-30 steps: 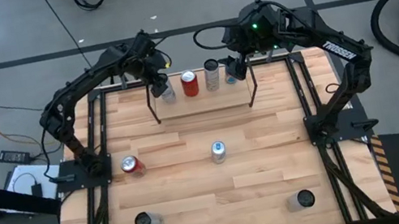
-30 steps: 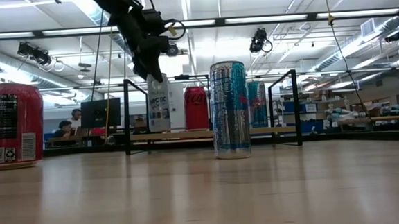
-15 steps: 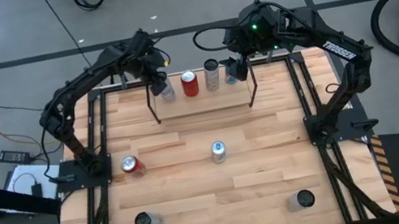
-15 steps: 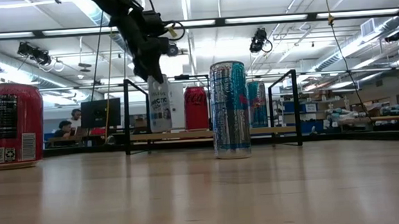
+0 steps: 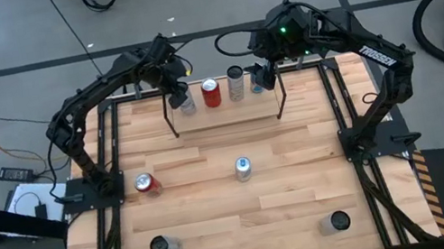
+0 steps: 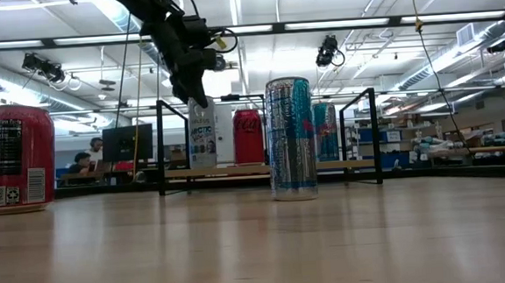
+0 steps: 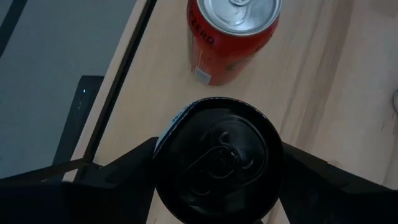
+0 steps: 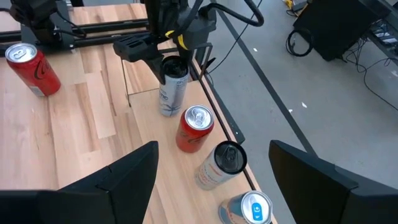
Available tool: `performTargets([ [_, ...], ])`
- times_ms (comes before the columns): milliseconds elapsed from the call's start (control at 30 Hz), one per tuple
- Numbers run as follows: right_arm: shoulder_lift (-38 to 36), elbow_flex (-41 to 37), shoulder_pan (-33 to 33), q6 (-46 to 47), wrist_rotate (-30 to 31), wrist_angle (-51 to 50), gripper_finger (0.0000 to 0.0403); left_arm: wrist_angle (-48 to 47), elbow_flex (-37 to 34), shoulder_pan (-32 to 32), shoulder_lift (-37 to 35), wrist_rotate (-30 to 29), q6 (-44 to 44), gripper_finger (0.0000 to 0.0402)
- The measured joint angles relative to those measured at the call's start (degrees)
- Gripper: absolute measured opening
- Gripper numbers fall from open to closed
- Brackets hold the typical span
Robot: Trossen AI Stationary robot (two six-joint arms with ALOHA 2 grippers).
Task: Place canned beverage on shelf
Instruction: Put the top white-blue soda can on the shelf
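Your left end effector point(image 5: 178, 89) reaches over the left end of the shelf point(image 5: 224, 110) from the worktop's point(image 5: 220, 216) left edge, arm bent in a high arch. Its fingers point(image 7: 124, 163) are easing open around a slim white can point(image 6: 201, 138), one finger either side of its black top. The can stands upright at the shelf's left end; from the low view you can't tell if its base is seated on the board or just above it.

Next along the shelf: a red can point(image 5: 211, 92) just beside the white can, then a dark-topped can point(image 5: 237, 83), then a blue can point(image 8: 249, 208) at the right end.

Your right end effector point(image 5: 260, 72) hangs above the shelf's right end, fingers point(image 8: 118, 174) spread wide, holding nothing.

In the low view a tall silver can point(image 6: 290, 138) on the worktop in front of the shelf blocks the shelf's middle and hides the dark-topped can. The right arm is mostly cut off there.
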Motion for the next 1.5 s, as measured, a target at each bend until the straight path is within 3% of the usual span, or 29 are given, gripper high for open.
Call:
performTargets([
  [667,0.0,0.0,-0.01,0.04,0.0,-0.08,0.0313,0.68,-0.02,-0.71,0.11,-0.45,-1.51,0.028],
  [900,0.0,0.0,-0.01,2.54,-0.1,-0.43,0.0313,0.47,-0.2,-0.75,0.29,-4.15,-1.4,0.0313],
  [1233,0.0,0.0,0.01,2.43,-5.89,-3.03,0.0313,0.7,-0.2,-1.0,0.28,-4.4,-1.51,0.0318],
  [1500,0.0,0.0,0.16,2.38,-6.12,-3.07,0.0313,0.47,0.45,-2.11,-1.3,-4.38,-1.09,0.0318],
])
